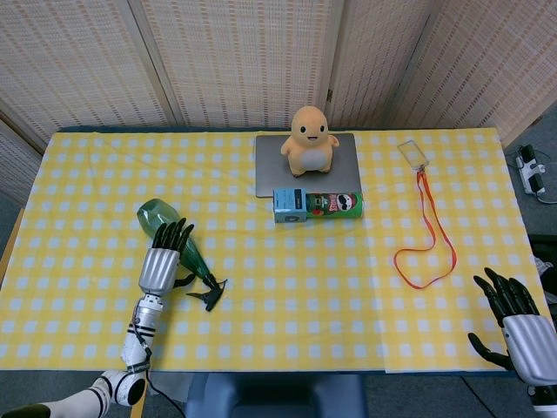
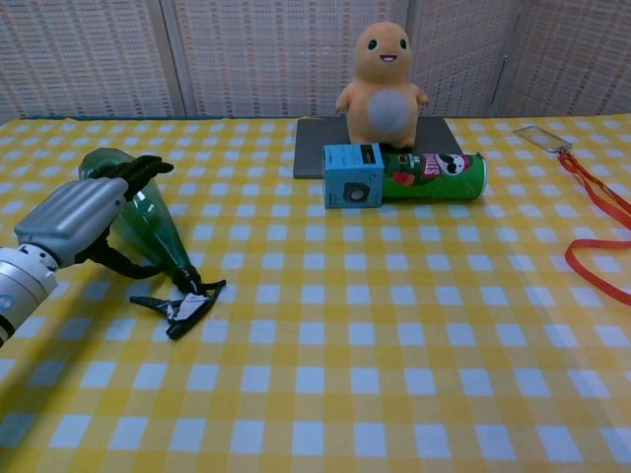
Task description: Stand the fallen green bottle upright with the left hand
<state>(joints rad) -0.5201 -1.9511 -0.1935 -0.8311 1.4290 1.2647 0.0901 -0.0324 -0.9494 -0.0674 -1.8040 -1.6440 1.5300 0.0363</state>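
Note:
The green bottle [image 1: 155, 218] [image 2: 159, 230] lies on its side on the yellow checked cloth, left of centre. Its base points far-left and its neck, ending in a black nozzle [image 1: 211, 295] [image 2: 183, 303], points near-right. My left hand [image 1: 162, 261] [image 2: 81, 212] lies over the bottle from the near side. Its fingers stretch across the body and its thumb reaches in beside the neck, without closing round it. My right hand [image 1: 520, 324] hovers off the table's near-right corner with its fingers spread and nothing in it; only the head view shows it.
An orange plush toy [image 1: 306, 139] [image 2: 385, 84] sits on a grey laptop [image 1: 345, 178] at the back centre. In front of it lie a blue box [image 1: 290, 206] [image 2: 353, 175] and a green chip can [image 1: 337, 205] [image 2: 436, 175]. An orange lanyard [image 1: 432, 237] [image 2: 597, 214] runs down the right side.

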